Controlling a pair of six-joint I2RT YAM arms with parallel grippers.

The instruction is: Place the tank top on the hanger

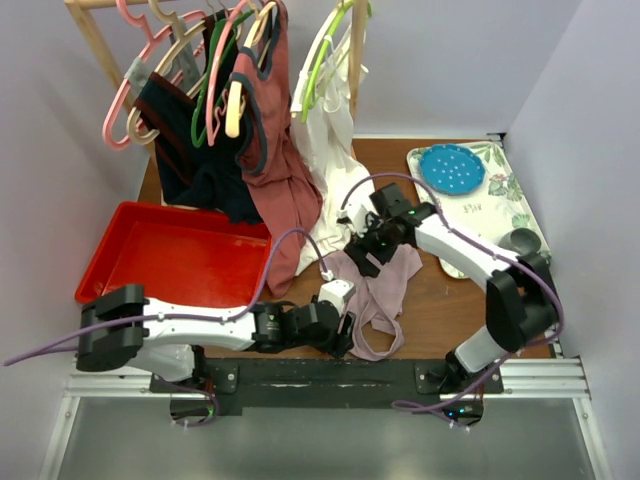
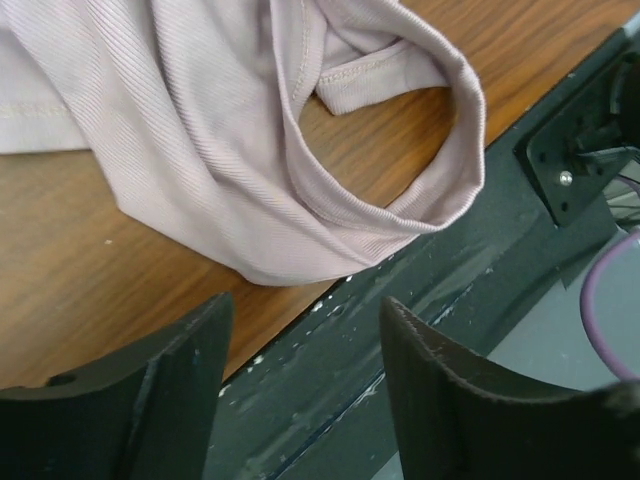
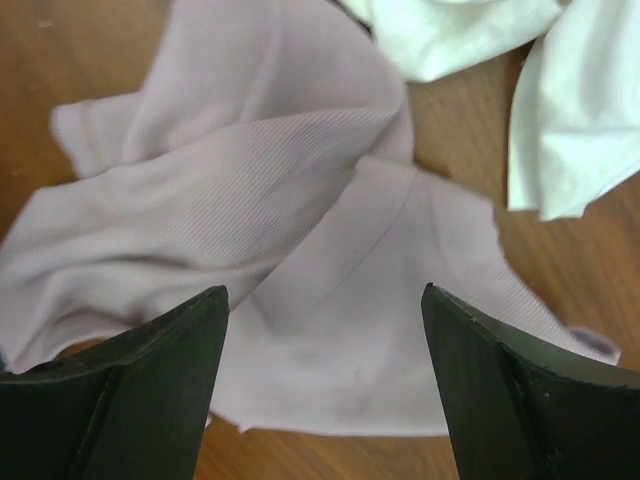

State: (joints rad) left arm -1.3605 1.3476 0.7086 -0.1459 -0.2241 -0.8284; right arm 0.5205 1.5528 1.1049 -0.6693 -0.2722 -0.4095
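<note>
The pale mauve tank top point(image 1: 385, 290) lies crumpled on the wooden table between the two grippers. It also shows in the left wrist view point(image 2: 200, 150) and the right wrist view point(image 3: 300, 200). My left gripper point(image 1: 345, 335) is open and empty, low over the table's front edge just short of a strap loop point(image 2: 303, 305). My right gripper point(image 1: 365, 255) is open and empty, just above the top's far part point(image 3: 322, 295). The salmon-pink hanger point(image 1: 118, 105) hangs on the rack at the back left, apart from both grippers.
A red tray point(image 1: 180, 255) sits at the left. The wooden rack holds a rust-red tank top point(image 1: 275, 150), dark garments, a white garment point(image 1: 330, 150) and a lime-green hanger point(image 1: 325, 60). A floral tray point(image 1: 505, 190) with a blue plate point(image 1: 452, 168) is at the right.
</note>
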